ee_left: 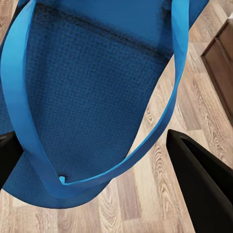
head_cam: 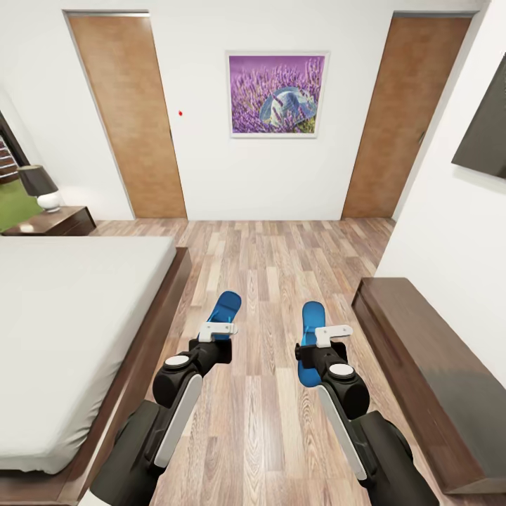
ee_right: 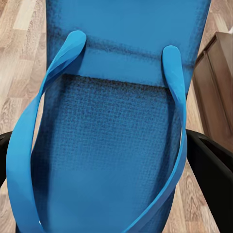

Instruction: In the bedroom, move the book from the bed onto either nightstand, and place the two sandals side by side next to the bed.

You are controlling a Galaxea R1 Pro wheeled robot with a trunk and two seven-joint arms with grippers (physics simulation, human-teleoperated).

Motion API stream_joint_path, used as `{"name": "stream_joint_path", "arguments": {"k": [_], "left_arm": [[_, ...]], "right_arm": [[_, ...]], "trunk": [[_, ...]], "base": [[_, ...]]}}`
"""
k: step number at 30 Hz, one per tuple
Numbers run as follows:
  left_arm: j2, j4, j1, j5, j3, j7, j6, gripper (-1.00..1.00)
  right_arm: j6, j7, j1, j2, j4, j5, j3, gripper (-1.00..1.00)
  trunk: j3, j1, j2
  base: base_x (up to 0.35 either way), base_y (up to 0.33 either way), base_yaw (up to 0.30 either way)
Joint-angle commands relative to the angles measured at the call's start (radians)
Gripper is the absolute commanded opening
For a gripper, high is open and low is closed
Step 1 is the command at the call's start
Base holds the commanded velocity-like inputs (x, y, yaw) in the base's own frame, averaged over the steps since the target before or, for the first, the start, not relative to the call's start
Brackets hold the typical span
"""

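Wood-plank floor (head_cam: 281,267) was stretched out ahead, bed (head_cam: 77,330) along one side, long sideboard (head_cam: 429,365) along the other. One blue sandal (head_cam: 226,309) was carried by the left hand (head_cam: 216,330), the other sandal (head_cam: 310,341) by the right hand (head_cam: 332,334), both up off the floor and well apart. Up close, each sole (ee_left: 87,97) was sat between dark fingers (ee_left: 204,184), so both hands were judged clamped on the sandals, though actual contact couldn't be fully confirmed; same story on the right one (ee_right: 116,145).

For a tidy finish, the pair should probably be lowered just beside the bed frame, toes aligned, brought near each other before release. The left sandal looked tilted, so it'd want levelling first, or it could flop on its edge. A nightstand (head_cam: 56,221) with a lamp (head_cam: 41,188) was sat off by the far wall.
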Motion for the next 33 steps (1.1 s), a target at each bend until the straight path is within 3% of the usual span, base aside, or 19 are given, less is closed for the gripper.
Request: {"name": "stream_joint_path", "arguments": {"k": [1,13,33], "left_arm": [[0.000,-0.001,-0.001,0.010,-0.001,0.010,0.003,-1.00],[0.000,-0.001,-0.001,0.009,-0.003,0.009,0.003,-1.00],[-0.001,0.001,-0.001,0.012,-0.007,0.010,0.004,-1.00]], "right_arm": [[0.003,-0.009,-0.001,0.000,-0.001,-0.009,0.001,-1.00],[0.006,-0.009,-0.001,0.000,-0.001,-0.009,0.001,-1.00],[0.022,-0.011,-0.001,0.000,0.001,-0.001,0.000,-1.00]], "trunk": [[0.000,0.001,-0.002],[0.017,0.001,-0.002],[0.019,0.001,-0.002]], "base": [[0.000,0.000,0.000],[0.021,0.000,0.000],[0.314,0.000,0.000]]}}
